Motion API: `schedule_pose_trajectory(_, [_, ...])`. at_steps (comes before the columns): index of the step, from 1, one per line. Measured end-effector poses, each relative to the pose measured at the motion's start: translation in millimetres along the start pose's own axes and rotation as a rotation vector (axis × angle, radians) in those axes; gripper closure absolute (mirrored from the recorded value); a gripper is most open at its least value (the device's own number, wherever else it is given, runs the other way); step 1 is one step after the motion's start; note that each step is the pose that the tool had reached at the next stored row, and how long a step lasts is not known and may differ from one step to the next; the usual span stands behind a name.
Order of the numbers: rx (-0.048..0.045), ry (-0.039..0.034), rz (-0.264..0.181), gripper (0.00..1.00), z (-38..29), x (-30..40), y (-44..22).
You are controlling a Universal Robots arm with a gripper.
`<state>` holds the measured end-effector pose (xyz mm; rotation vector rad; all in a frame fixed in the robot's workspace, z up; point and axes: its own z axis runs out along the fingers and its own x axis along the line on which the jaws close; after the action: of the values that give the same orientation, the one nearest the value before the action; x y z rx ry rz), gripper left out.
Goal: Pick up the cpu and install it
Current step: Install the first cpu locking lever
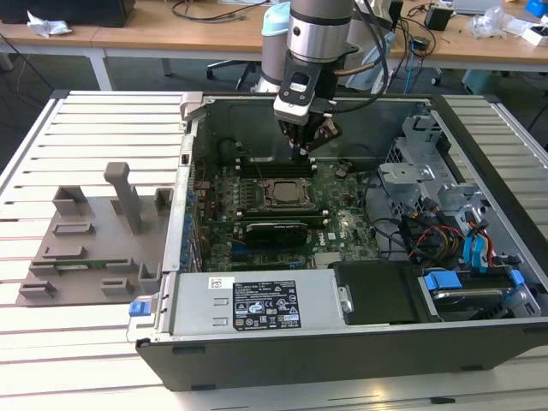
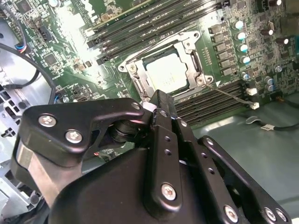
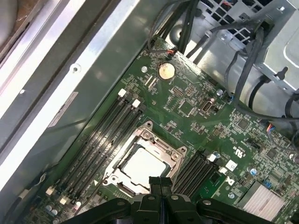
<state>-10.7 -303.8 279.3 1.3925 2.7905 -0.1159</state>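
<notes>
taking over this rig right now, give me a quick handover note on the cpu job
Gripper: shut, holding nothing, hovering over the green motherboard inside the open dark computer case, close to the socket.
Cpu: the small flat square cpu with a pale silver-white top lies in the socket, inside its metal socket frame.
Done: cpu picked up and set in the socket.
Left: cannot tell whether the frame is latched down.
</notes>
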Motion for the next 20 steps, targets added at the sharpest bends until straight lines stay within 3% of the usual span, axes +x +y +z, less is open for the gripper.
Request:
schedule_pose_trajectory(3, [-0.0024, -0.0027, -0.047, 0.89, 0.0, 0.0, 0.0])
schedule_pose_trajectory(20, [-0.0101, -0.0113, -0.195, 0.89, 0.0, 0.0, 0.0])
